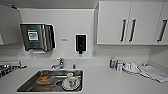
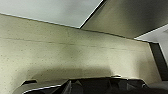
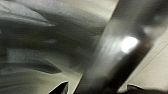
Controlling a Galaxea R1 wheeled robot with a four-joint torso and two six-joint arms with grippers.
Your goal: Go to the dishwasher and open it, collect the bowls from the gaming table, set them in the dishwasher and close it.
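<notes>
While the head camera looks down on the kitchen counter (image 1: 117,82), you have the steel sink (image 1: 30,83) as your landmark: inside it sit a brown-filled container (image 1: 45,78), a plate (image 1: 65,86) and white cups (image 1: 72,80), with the tap (image 1: 60,63) just behind its rim. Above the sink on the wall hang a paper towel dispenser (image 1: 37,37) and a dark soap dispenser (image 1: 80,43); to the right of the sink, along the back of the counter, stand a small bottle (image 1: 112,62), some white mugs (image 1: 130,67) and a folded cloth (image 1: 155,72), under white wall cabinets (image 1: 130,22). The dishwasher itself cannot be made out from the head camera; it is probably below the counter near the sink. The right wrist view shows a blurred brushed-metal surface (image 3: 115,50) with a bright glare, which may be its steel front, though you cannot be sure. The left wrist view shows pale speckled flooring (image 2: 62,55). You cannot tell whether either gripper is spread or closed. Expect a built-in steel door to be stiff, fairly heavy and slick on its face, likely hinged low and dropping outward, so take hold at the top edge or handle, not the smooth panel, and pull steadily.
</notes>
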